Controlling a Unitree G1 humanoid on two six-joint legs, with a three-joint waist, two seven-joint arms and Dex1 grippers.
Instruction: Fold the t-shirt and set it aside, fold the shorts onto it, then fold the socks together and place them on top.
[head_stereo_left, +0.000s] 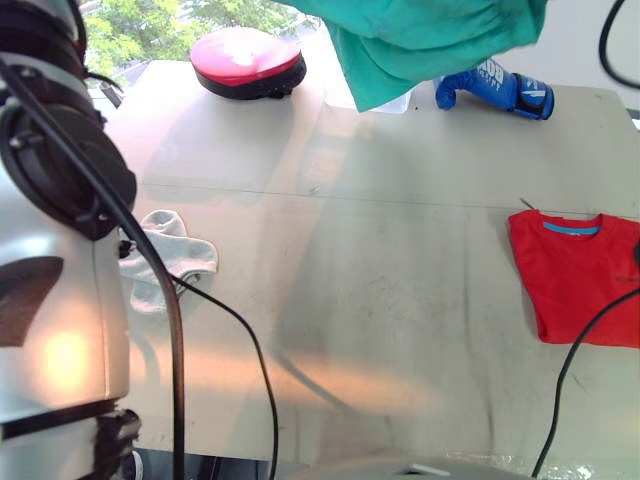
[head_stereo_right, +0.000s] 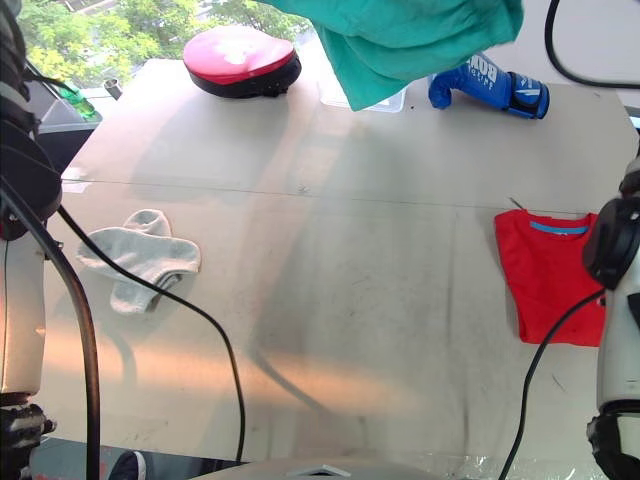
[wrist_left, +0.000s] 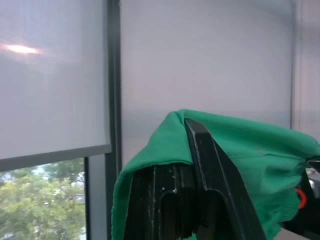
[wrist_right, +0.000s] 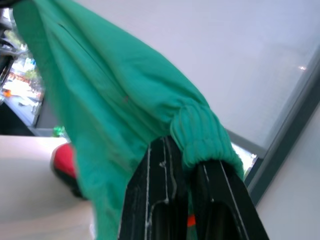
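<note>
Glossy white shell on the left arm, capped by a round black joint housing. Thin black cables loop off both arms. Each wrist ends in flat black fingers, edges scuffed pale.

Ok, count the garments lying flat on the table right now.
2: the t-shirt at the table's right edge, and the socks bunched together on the left. The shorts hang in the air, off the table.

Bright daylight from the windows casts soft shadows and a warm glare patch across the table.
</note>
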